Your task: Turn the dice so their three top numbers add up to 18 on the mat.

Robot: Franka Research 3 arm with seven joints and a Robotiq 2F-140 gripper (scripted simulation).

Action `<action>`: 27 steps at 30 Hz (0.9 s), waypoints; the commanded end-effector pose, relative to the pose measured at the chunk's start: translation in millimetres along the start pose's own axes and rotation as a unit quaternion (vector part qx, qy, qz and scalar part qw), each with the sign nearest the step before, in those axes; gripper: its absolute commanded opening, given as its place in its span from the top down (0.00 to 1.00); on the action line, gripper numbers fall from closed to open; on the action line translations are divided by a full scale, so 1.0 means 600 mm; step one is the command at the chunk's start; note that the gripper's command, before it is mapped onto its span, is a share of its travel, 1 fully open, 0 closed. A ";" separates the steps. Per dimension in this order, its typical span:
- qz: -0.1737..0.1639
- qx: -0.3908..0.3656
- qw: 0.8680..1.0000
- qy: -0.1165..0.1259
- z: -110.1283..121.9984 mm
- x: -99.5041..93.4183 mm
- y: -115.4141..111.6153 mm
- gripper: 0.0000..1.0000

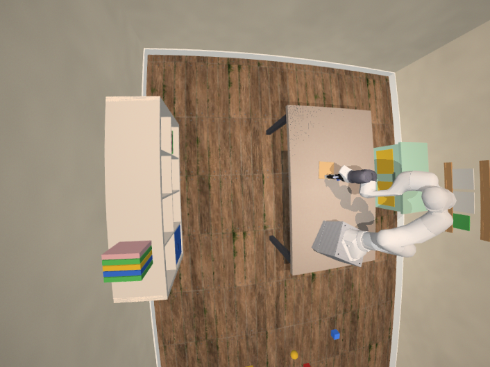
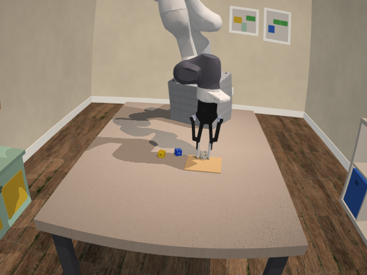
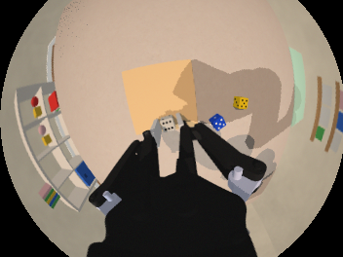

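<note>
Black two-finger gripper (image 1: 328, 176) (image 2: 204, 157) (image 3: 168, 122) parted slightly around a loose die; two dice remain.
Top: its tips reach the flat orange square mat (image 1: 323, 169) (image 2: 203, 166) (image 3: 151, 90). Exterior: the white cubic die (image 2: 204, 155) (image 3: 167, 124) sits at the mat's back edge, full support unclear; blue (image 2: 178, 151) (image 3: 217, 122) and yellow (image 2: 161, 154) (image 3: 240, 102) cubic dice lie off it. Wrist: white apparently shows six; the others need placing, sixes up.

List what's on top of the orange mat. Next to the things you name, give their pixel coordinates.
A white die (image 2: 204, 155) (image 3: 167, 124) sits at the mat's (image 1: 324, 165) (image 2: 208, 166) (image 3: 156, 90) robot-side edge, between the gripper's (image 1: 328, 176) (image 2: 203, 157) (image 3: 168, 124) parted fingers. Die and fingers cover part of that edge, so whether it's fully on is unclear.
</note>
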State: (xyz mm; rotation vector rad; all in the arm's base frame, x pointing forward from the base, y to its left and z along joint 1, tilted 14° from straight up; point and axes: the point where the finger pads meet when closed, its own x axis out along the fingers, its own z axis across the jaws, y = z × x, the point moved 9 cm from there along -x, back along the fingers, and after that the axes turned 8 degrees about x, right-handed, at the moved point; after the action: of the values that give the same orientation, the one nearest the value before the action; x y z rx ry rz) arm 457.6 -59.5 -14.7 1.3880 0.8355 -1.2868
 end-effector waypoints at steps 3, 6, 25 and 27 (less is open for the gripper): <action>0.000 0.001 1.000 0.000 0.001 -0.022 0.001 0.75; 0.000 0.001 1.000 0.000 0.001 -0.046 0.001 0.75; 0.000 0.001 1.000 0.000 0.002 -0.147 0.001 0.75; 0.000 0.001 1.000 0.000 0.002 -0.147 0.001 0.00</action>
State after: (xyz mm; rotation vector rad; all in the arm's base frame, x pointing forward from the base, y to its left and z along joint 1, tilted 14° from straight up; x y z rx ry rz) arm 440.7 -47.6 69.3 1.4356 0.7849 -1.3096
